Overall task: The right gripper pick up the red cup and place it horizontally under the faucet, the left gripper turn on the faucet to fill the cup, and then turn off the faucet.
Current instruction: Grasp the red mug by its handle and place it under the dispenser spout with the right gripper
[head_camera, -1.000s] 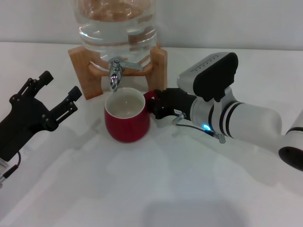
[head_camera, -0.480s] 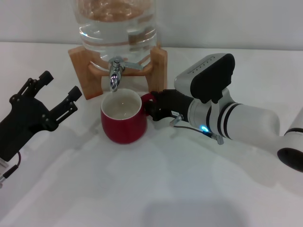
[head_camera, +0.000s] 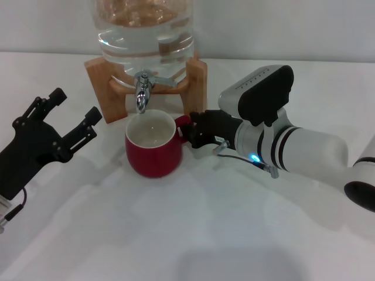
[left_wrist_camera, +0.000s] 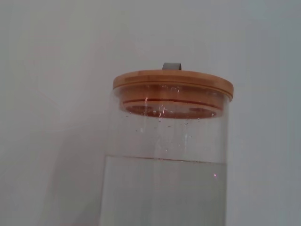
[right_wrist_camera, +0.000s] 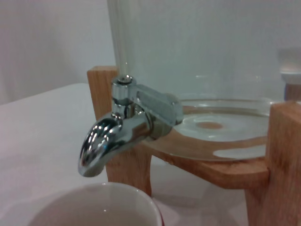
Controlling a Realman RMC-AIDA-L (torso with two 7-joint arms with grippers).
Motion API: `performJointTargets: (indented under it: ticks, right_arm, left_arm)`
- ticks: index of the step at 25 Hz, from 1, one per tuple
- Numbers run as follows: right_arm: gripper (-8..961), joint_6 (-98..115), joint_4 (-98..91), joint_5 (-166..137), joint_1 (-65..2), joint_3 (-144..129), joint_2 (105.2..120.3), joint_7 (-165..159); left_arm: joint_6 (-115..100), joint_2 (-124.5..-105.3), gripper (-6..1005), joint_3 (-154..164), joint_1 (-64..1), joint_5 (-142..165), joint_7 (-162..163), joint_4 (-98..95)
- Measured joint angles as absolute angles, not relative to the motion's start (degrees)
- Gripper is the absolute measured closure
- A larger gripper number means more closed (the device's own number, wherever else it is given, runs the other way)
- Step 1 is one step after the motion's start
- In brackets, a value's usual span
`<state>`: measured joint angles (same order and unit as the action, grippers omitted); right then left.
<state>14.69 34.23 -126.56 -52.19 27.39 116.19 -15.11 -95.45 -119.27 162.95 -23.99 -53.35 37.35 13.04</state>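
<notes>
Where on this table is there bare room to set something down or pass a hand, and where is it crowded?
Free: the broad white table in front of the red cup, between the left hand and the right hand. Crowded: under the faucet, where the cup stands against the wooden stand with the right hand at its handle; the left hand, open, sits apart beside it.

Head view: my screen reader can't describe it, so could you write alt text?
A red cup stands upright under the chrome faucet of a water jug, with the right gripper at its handle. The left gripper sits open at the left, apart from both.
</notes>
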Motion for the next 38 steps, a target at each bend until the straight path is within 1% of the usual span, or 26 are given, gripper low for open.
performJointTargets:
  ticks: [32, 38]
  right_arm:
    - [671, 14.25, 34.83, -126.28, -52.31, 27.06, 116.19, -14.74]
    - [654, 14.3, 34.85, -126.37, -52.2, 27.1, 116.19, -14.68]
  left_arm:
    - [-95.45, -119.26, 113, 162.95, -24.08, -53.35, 37.35, 13.01]
    - [-95.45, -119.26, 113, 162.95, -24.08, -53.35, 37.35, 13.01]
